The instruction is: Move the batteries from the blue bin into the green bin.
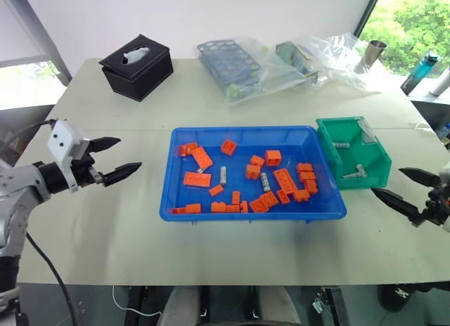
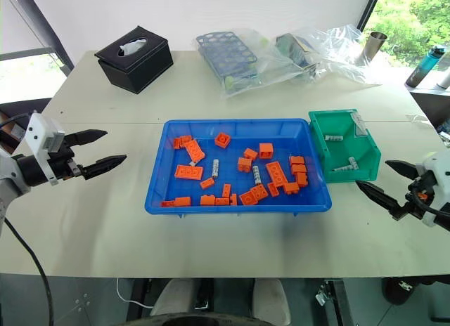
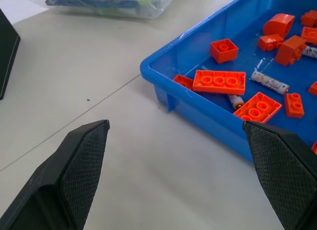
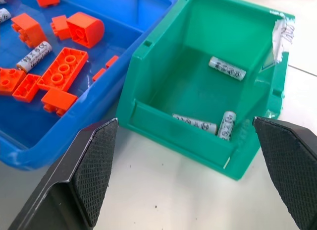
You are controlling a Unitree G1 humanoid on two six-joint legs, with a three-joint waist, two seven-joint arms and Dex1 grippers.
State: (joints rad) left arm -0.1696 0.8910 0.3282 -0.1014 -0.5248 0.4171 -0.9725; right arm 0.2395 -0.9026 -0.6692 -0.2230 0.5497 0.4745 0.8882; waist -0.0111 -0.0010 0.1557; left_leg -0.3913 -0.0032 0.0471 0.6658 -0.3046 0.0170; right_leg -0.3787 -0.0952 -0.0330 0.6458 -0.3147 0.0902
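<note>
Three batteries remain among orange bricks in the blue bin point(image 1: 330, 212) at frame centre: one point(image 1: 223, 174) left of middle, lying near-vertical in the frame, one point(image 1: 265, 182) just right of middle, likewise, and one partly hidden under bricks at the left. Three already lie in the green bin point(image 1: 383, 175), which touches the blue bin's right end. Both grippers hover wide and empty: the left point(image 1: 118, 157) at the left edge, the right point(image 1: 402, 188) at the lower right. The leftmost battery sits nearest the left gripper, I judge.

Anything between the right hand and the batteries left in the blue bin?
Yes. The green bin sits between the right hand and the blue bin, and orange bricks crowd the nearest battery.
</note>
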